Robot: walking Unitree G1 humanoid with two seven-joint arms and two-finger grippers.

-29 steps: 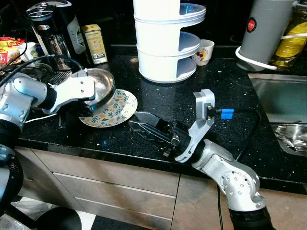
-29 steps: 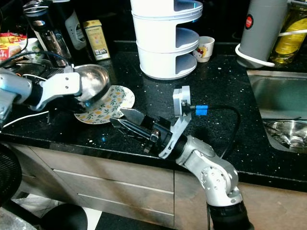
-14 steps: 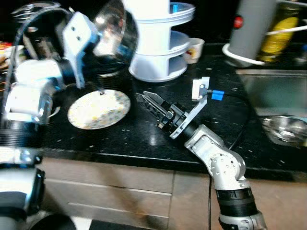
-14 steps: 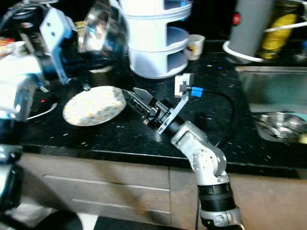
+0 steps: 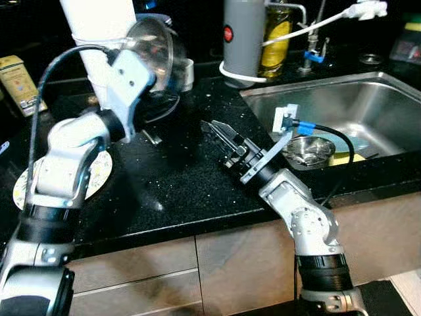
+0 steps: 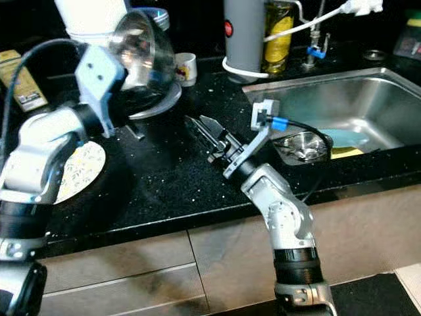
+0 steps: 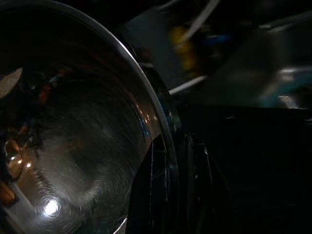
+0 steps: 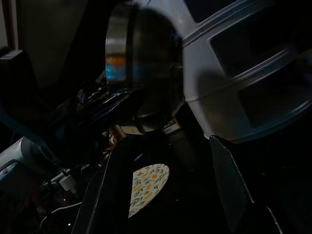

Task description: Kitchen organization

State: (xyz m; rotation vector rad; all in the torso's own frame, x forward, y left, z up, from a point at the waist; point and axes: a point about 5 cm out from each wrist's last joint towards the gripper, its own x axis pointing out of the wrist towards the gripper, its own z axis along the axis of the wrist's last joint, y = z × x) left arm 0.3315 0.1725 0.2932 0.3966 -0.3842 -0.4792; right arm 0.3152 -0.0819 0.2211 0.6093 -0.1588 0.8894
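In left tool (image 5: 152, 99), steel bowl (image 5: 152, 56) tipped sideways

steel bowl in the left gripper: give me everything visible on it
The steel bowl is round, shiny polished metal with a thin rolled rim, and looks empty, reflecting room lights. It is lifted off the black counter and tipped on its side, in front of the white tiered rack. The left gripper is shut on its rim, one black finger inside and one outside. Nothing else touches it.
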